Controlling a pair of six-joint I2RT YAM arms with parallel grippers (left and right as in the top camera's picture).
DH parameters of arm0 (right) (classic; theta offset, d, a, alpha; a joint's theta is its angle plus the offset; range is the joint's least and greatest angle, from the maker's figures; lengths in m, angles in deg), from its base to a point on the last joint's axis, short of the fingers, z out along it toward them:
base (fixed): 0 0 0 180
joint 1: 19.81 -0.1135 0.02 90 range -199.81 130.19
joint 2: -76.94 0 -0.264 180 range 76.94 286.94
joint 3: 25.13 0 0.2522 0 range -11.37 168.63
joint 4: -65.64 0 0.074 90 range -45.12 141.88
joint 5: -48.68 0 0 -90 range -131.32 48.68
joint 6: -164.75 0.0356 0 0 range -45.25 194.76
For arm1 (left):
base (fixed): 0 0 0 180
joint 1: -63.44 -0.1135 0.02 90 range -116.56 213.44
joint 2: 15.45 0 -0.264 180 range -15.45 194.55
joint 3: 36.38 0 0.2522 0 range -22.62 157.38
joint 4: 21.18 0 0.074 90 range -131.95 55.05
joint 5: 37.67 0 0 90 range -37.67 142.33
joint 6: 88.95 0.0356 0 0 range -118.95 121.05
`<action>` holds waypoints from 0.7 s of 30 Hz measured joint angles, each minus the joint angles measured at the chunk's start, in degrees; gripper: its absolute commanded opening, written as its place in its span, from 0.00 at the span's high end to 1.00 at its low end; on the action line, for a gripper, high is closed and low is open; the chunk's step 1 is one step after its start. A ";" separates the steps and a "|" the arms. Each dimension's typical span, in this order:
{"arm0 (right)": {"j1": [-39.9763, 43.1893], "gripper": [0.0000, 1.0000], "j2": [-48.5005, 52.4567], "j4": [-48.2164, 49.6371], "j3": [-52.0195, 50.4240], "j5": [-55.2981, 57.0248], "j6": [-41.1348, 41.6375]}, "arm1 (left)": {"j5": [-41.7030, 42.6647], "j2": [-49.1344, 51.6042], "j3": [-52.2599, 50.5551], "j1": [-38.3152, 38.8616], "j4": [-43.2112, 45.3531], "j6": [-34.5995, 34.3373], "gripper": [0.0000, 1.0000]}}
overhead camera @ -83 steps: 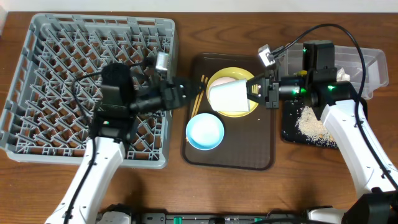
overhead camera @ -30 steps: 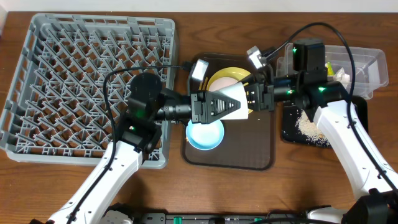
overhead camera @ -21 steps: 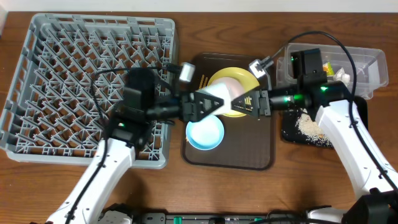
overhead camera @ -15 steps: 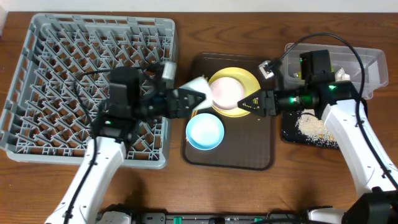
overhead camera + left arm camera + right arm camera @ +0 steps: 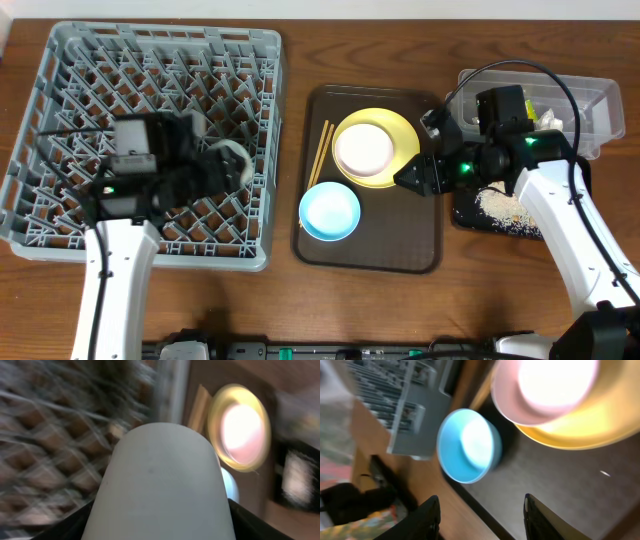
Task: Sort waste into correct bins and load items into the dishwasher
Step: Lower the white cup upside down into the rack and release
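My left gripper (image 5: 228, 166) hovers over the right part of the grey dishwasher rack (image 5: 100, 90), shut on a small white cup (image 5: 237, 160). That cup (image 5: 160, 480) fills the left wrist view between the dark fingers (image 5: 65, 527). My right gripper (image 5: 413, 178) stands open and empty over the brown tray's right side, by the yellow plate (image 5: 400, 165). A white bowl (image 5: 364, 148) sits on the plate. The light blue bowl (image 5: 330, 213) and chopsticks (image 5: 318, 155) lie on the tray. In the right wrist view the blue bowl (image 5: 470, 445) lies ahead of the open gripper (image 5: 482, 520).
The dark brown serving tray (image 5: 400, 250) lies in the middle. At the right, a clear tub (image 5: 585, 100) holds some waste, and the black tray (image 5: 465, 210) in front of it holds pale crumbs (image 5: 497, 200). Bare wooden table runs along the front.
The cup passed from my right gripper to my left, which carried it leftwards from the tray to over the rack. My right gripper opened and drew back to the right.
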 measured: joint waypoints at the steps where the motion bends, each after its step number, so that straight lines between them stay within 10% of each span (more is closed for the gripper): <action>1: -0.15 0.49 0.00 -0.07 0.00 0.83 -0.04 | -2.12 -0.22 0.98 -0.48 -0.22 0.33 0.88; 21: -0.39 0.49 0.00 -0.63 0.00 4.72 -0.26 | -25.83 13.05 2.34 -2.69 3.82 3.21 0.89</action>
